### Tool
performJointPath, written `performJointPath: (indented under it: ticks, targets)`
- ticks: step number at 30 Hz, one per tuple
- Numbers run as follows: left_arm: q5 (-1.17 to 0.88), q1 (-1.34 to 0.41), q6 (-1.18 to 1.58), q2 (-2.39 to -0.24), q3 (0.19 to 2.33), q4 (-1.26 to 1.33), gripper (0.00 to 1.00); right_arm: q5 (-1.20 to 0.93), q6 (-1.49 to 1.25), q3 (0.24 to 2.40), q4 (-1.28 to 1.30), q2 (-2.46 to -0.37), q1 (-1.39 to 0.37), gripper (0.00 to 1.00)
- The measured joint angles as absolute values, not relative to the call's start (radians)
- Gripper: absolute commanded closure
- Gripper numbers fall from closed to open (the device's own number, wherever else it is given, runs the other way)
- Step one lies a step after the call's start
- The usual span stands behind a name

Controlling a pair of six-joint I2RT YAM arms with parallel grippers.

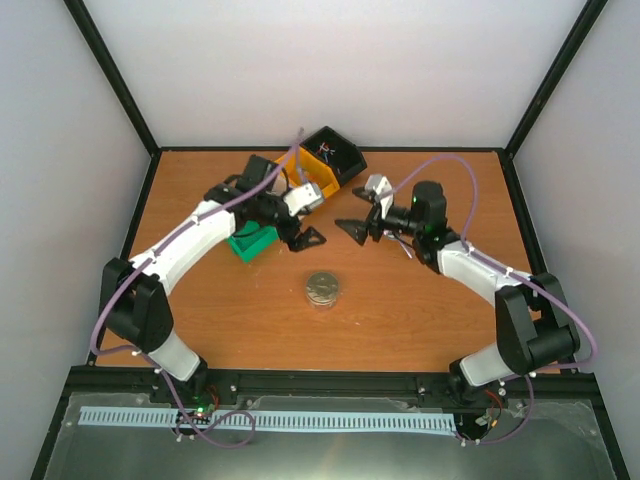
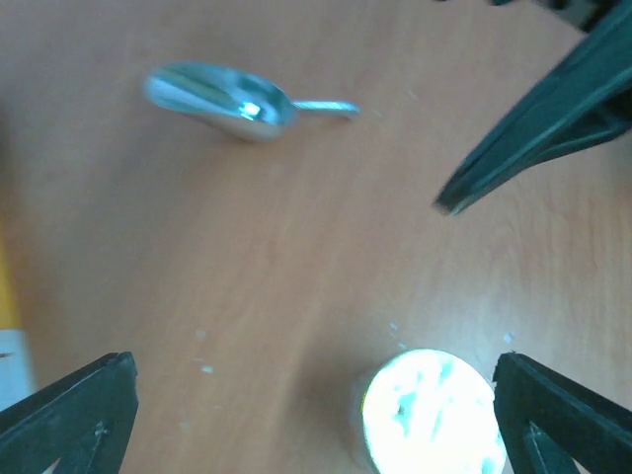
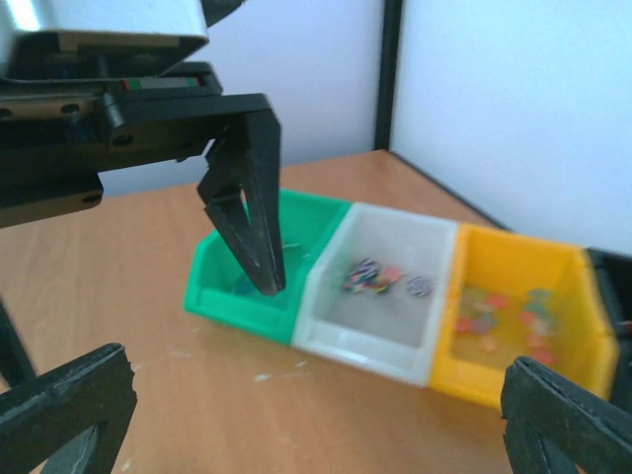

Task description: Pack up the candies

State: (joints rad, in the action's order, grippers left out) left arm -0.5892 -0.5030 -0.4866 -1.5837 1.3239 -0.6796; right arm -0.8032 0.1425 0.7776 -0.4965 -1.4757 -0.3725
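Your left pincer [image 1: 305,238] and right pincer [image 1: 352,230] both hang wide open and empty just beyond the small round metal-topped jar [image 1: 322,288]. Their tips point at each other with little room between, so if you swing either one across without minding the other, the fingers will likely clash.

The tiny wrapped candies [image 3: 380,279] lie farther beyond the jar, in the clear white plastic bin [image 3: 355,341] and the yellow plastic bin [image 3: 513,245]. These stand in a row that starts with the green plastic bin [image 3: 237,311]. The left pincer sits close beside that green one, so a careless descent could shove the whole row.

The shiny metal scoop [image 2: 222,99] lies flat on the orange wooden tabletop [image 2: 247,267], apart from the jar. It looks rounded and slick, likely to skid out of a shallow pinch. A low sweep could also topple the jar.
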Motion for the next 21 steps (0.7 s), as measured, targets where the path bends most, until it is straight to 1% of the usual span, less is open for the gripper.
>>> performJointPath:
  ticks: [4, 7, 10, 14, 18, 21]
  targets:
    - [-0.614, -0.402, -0.381, -1.633, 1.446, -0.682, 0.0, -0.769, 0.166, 0.956, -0.3, -1.476, -0.326, 0.0]
    - [-0.628, -0.292, -0.284, -1.702, 1.564, -0.69, 0.0, -0.759, 0.179, 1.042, -0.205, -1.473, -0.263, 0.0]
    - [-0.653, -0.187, -0.218, -1.748, 1.622, -0.697, 0.0, -0.753, 0.184, 1.099, -0.119, -1.473, -0.181, 0.0]
    - [-0.69, -0.047, -0.151, -1.758, 1.601, -0.701, 0.0, -0.754, 0.177, 1.149, -0.024, -1.482, -0.053, 0.0]
    - [-0.691, 0.072, -0.114, -1.738, 1.505, -0.672, 0.0, -0.785, 0.138, 1.166, 0.017, -1.532, 0.099, 0.0]
    - [-0.667, 0.125, -0.103, -1.717, 1.422, -0.652, 0.0, -0.799, 0.111, 1.154, 0.037, -1.586, 0.2, 0.0]
